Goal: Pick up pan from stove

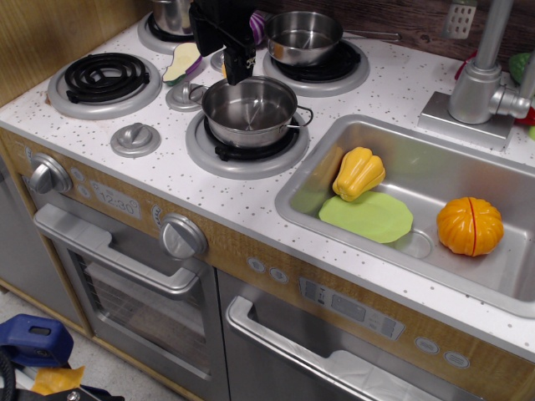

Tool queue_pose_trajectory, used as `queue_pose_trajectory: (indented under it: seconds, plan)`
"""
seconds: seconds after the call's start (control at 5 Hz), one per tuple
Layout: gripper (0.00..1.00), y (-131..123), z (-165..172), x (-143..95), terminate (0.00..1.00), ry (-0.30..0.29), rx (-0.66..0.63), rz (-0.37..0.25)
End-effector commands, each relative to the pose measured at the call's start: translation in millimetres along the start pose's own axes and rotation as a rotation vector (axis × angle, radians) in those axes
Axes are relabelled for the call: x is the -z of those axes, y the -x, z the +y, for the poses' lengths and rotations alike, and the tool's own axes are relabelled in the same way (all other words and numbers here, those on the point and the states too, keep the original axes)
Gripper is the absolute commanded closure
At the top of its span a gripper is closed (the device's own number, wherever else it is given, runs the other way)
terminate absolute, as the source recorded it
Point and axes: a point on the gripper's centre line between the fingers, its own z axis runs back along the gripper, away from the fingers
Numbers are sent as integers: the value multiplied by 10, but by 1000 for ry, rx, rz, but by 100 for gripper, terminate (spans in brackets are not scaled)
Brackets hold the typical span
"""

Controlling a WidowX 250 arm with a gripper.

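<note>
The pan [249, 110], a shiny round steel pot with small wire loop handles, sits on the front right burner [247, 150] of the stove [167, 180]. It looks empty. My gripper [237, 73] hangs down from the top of the view, its black fingers just above the far rim of the pan. The fingers look close together. But they are open. I cannot tell whether they touch the rim.
A long-handled steel pan [305, 38] is on the back right burner. A taller steel pot [171, 15] is at the back left. A toy vegetable slice [182, 63] lies between the burners. The sink [311, 200] to the right holds a yellow squash [359, 173], a green plate [368, 217] and an orange pumpkin [470, 225]. A faucet [483, 79] stands behind the sink.
</note>
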Motion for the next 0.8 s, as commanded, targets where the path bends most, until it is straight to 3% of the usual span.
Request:
queue_pose_trajectory:
  seconds: [0.0,0.6]
  plan:
    - [0,0,0,0,0,0,0,0]
    - [0,-63,151,79,0,95,58,-7]
